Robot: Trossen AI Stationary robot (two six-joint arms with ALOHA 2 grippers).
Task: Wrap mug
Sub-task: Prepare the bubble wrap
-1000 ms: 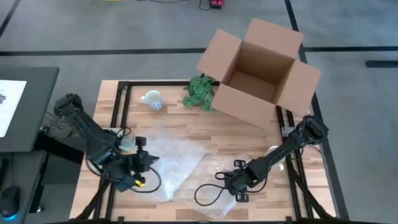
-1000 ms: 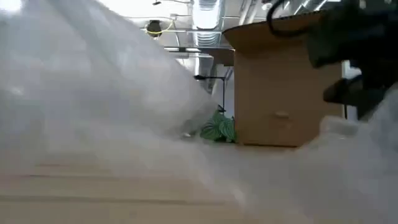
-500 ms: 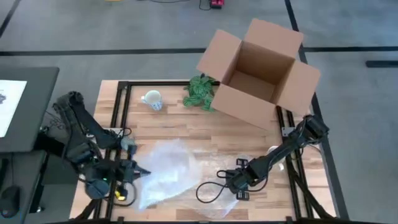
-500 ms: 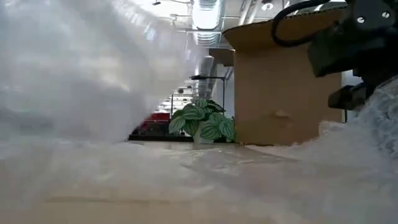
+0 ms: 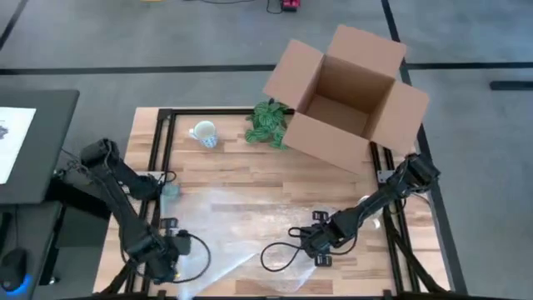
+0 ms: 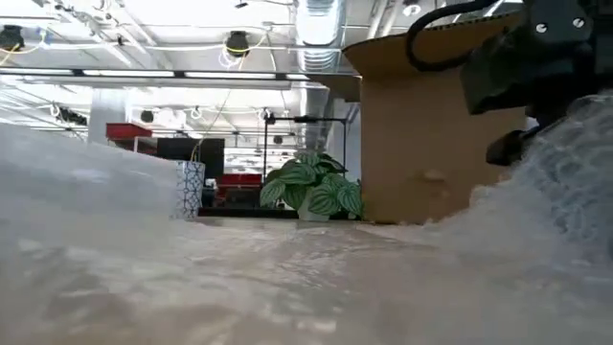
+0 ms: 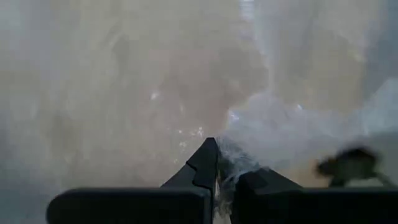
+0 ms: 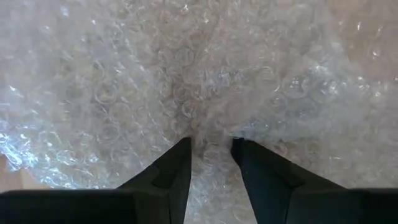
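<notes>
A clear bubble wrap sheet point(image 5: 241, 218) lies spread over the table's near middle. The white mug point(image 5: 204, 133) stands upright at the far left, apart from the sheet, and also shows in the low view point(image 6: 190, 190). My left gripper point(image 5: 175, 260) is at the near left edge, shut on the wrap's near left part. My right gripper point(image 5: 310, 243) is at the sheet's near right part, open over the wrap. My left gripper pinches an edge of the bubble wrap point(image 7: 231, 163) between its two fingers at the sheet's near left part. The wrap runs away from the fingers low over the wood. My right gripper holds its two fingers apart over the bubble wrap point(image 8: 210, 144), at the sheet's near right part. The wrap fans out ahead of the fingers and lies on the table.
An open cardboard box point(image 5: 346, 96) stands at the far right, with a small green plant point(image 5: 268, 123) beside it. A black cable loop point(image 5: 279, 254) lies on the table near my right gripper. Bare wood lies between the mug and the sheet.
My left gripper has gone toward the table's near edge and down, still shut on the wrap. The sheet's left part, raised and bunched before, has dropped and spread out flat. The right part stayed put.
</notes>
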